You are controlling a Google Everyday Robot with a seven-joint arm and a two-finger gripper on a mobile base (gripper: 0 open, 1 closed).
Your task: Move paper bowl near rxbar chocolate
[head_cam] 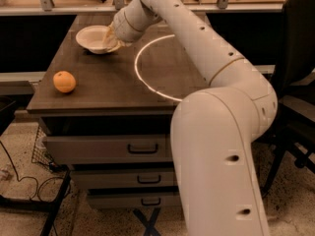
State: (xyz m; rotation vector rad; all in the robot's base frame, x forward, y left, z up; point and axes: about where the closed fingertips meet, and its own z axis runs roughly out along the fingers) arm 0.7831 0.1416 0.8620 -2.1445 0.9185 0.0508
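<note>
The white paper bowl [93, 37] is at the far left of the wooden tabletop [108, 77], tilted slightly and low over the surface. My gripper [111, 41] is at the bowl's right rim and is shut on it, with the arm reaching in from the right. Only a dark edge of the rxbar chocolate shows. It is mostly hidden, and I cannot tell whether it lies under the bowl.
An orange fruit [64, 81] lies near the table's front left edge. A white ring [162, 65] is marked on the tabletop's right half. Drawers [142, 149] are below the top. A dark chair [295, 82] stands at the right.
</note>
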